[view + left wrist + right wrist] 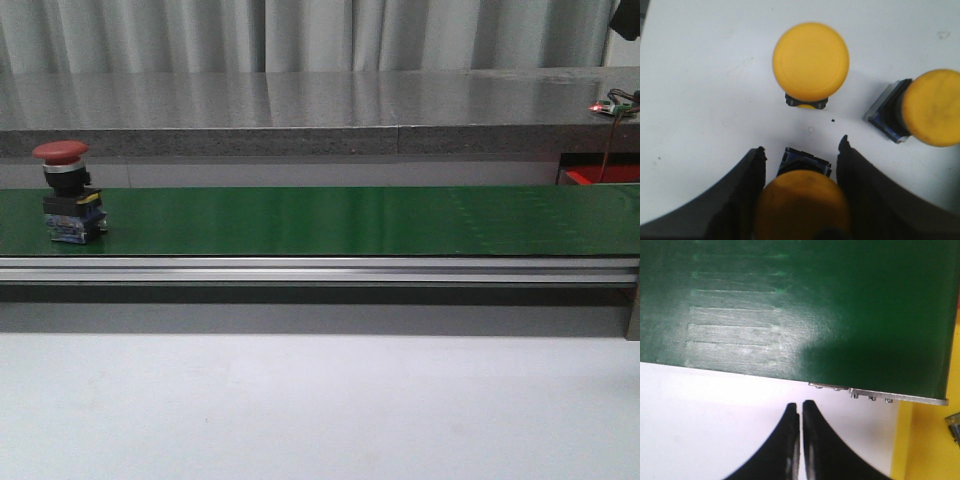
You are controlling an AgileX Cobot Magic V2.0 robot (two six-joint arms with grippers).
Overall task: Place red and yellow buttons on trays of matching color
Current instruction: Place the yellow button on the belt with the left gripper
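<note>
In the front view you are looking at a long green conveyor belt (340, 220) running across the frame above its aluminium rail (320, 268); a red button (68, 192) is standing upright on the belt's far left end, its mushroom cap on top and its dark base touching the belt; only a dark bit of the right arm is showing here, at the top right corner, and no tray is plainly showing, only a red patch (598, 176) beyond the belt's right end that you cannot identify.

In the left wrist view you are seeing the left gripper (801, 150) with its jaws spread apart and a yellow button (802, 202) sitting between the two dark fingers (742, 190); whether the pads are pressing its sides you cannot tell; it is moving above a white surface (700, 90); beyond the fingertips a second yellow button (810, 61) is standing cap-up, and a third yellow button (932, 107) is standing cap-up near it, apart from both.

In the right wrist view you are seeing the right gripper (801, 407) with its jaws pressed together and nothing between them; it is hovering over white table just beside the belt's edge; a yellow surface (925, 440) is lying beside the belt's corner, with a small grey object (955, 424) cut off at the frame edge.
</note>
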